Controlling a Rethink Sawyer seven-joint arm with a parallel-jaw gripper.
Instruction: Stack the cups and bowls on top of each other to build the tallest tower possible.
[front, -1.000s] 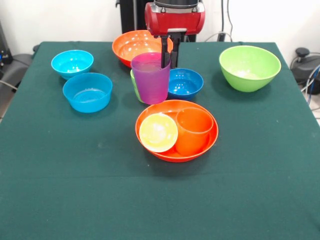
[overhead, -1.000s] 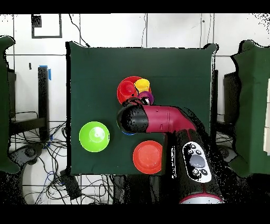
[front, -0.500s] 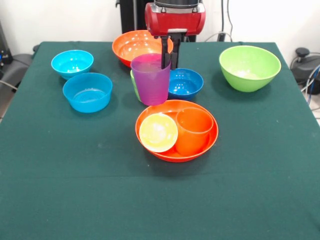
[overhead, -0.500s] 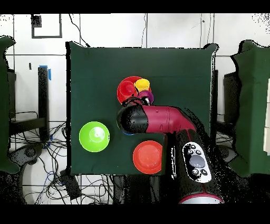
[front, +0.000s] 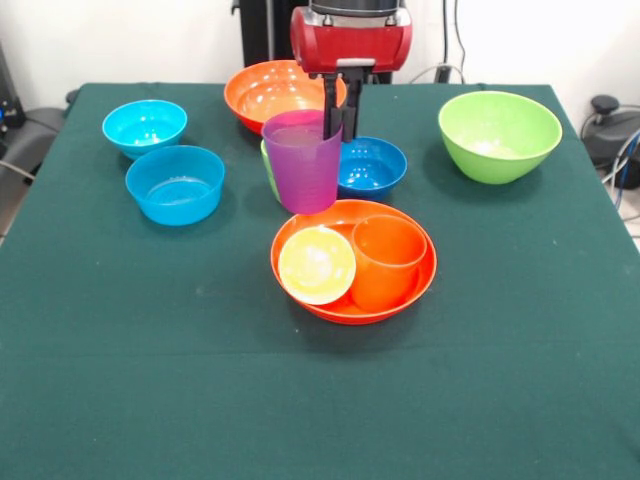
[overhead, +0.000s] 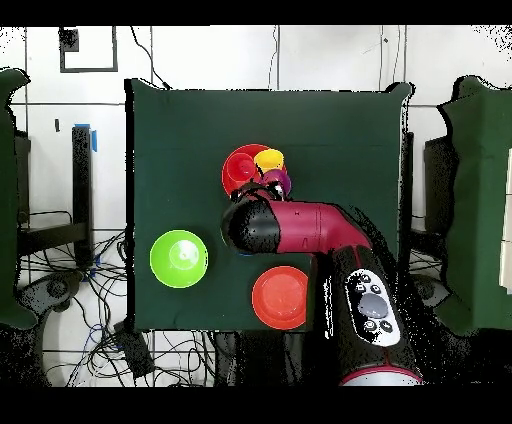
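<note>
On the green tabletop (front: 120, 380), seen from the front, two light blue bowls sit at the left: one light blue bowl (front: 144, 125) farther back and a second light blue bowl (front: 175, 184) just in front of it, close but apart. Behind centre stands a large orange bowl (front: 270, 93). In front of it the purple cup (front: 302, 159) is upright and appears lifted, its base at the far rim of the near orange bowl (front: 400, 290). A green cup (front: 267, 165) peeks out just behind the purple cup's left side. The end effector (front: 340, 112) comes down from the red arm (front: 350, 38), its dark fingers (front: 329, 105) pinching the purple cup's far rim, one inside the cup and one outside. The small dark blue bowl (front: 372, 165) rests just right of the purple cup. The near orange bowl holds the yellow cup (front: 316, 264), tipped so its pale inside faces the camera, and the orange cup (front: 388, 260), upright beside it and touching. The lime green bowl (front: 498, 135) stands well apart at the right.

From overhead, the arm (overhead: 300, 228) covers some of the cups; the lime green bowl (overhead: 179, 258) and an orange bowl (overhead: 280, 297) lie clear of it.
</note>
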